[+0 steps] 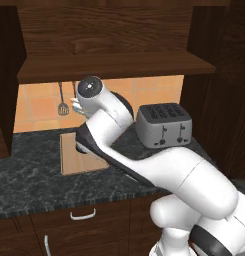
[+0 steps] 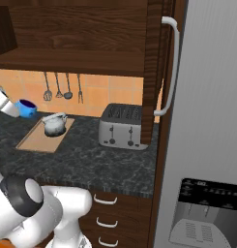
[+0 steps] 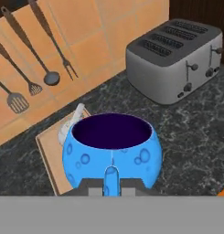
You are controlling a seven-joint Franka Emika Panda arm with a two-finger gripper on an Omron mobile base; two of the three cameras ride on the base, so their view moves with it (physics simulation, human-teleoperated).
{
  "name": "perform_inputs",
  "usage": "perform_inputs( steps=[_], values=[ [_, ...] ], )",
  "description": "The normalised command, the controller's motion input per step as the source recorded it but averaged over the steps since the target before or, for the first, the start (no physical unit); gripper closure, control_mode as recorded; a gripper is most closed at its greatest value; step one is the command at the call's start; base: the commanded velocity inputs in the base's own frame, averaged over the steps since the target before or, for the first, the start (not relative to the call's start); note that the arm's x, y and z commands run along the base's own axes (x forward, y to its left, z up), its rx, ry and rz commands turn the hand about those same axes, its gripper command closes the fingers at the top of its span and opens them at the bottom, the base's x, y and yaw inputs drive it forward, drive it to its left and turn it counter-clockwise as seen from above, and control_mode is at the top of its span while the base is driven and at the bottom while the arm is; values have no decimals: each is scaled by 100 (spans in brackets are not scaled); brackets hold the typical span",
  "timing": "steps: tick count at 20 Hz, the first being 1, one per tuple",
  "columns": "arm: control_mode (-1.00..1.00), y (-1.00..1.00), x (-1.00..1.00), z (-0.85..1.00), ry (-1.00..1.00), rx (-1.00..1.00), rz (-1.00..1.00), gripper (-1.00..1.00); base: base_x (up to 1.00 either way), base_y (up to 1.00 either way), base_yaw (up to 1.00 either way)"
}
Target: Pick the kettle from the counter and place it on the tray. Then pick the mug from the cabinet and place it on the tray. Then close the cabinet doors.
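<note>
My gripper [image 3: 111, 186] is shut on the handle of the bright blue mug [image 3: 112, 153], which hangs in the air with its dark inside facing up. In the right base view the mug [image 2: 27, 107] and gripper [image 2: 16, 108] float just left of and above the tray [image 2: 38, 139]. The silver kettle [image 2: 54, 124] stands on that light-wood tray on the dark counter [image 2: 91, 160]. From the hand, the kettle [image 3: 69, 124] peeks out behind the mug, over the tray [image 3: 48, 145]. The cabinet [image 1: 114, 67] stands open overhead, one of its doors [image 2: 156, 63] seen edge-on.
A silver toaster [image 2: 121, 127] stands right of the tray. Utensils [image 2: 62, 89] hang on the orange tiled wall. A grey fridge [image 2: 207, 121] fills the right side. My own arm [image 1: 119, 145] covers much of the tray in the left base view.
</note>
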Motion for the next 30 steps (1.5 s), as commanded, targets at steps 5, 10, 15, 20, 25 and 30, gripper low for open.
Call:
perform_inputs(
  steps=[5, 10, 15, 20, 25, 30],
  values=[
    [-100, 6, 39, -100, 27, -12, 11, 100, 0, 0, 0],
    [-100, 30, 77, -83, 1, -30, 10, 100, 0, 0, 0],
    [-100, 36, 56, -64, -2, -25, 19, 100, 0, 0, 0],
    [-100, 31, 38, -45, -7, -5, 17, 100, 0, 0, 0],
    [-100, 24, 29, -41, 0, 0, 4, 100, 0, 0, 0],
    [-100, 18, 17, -38, 0, 0, 0, 100, 0, 0, 0]
  ],
)
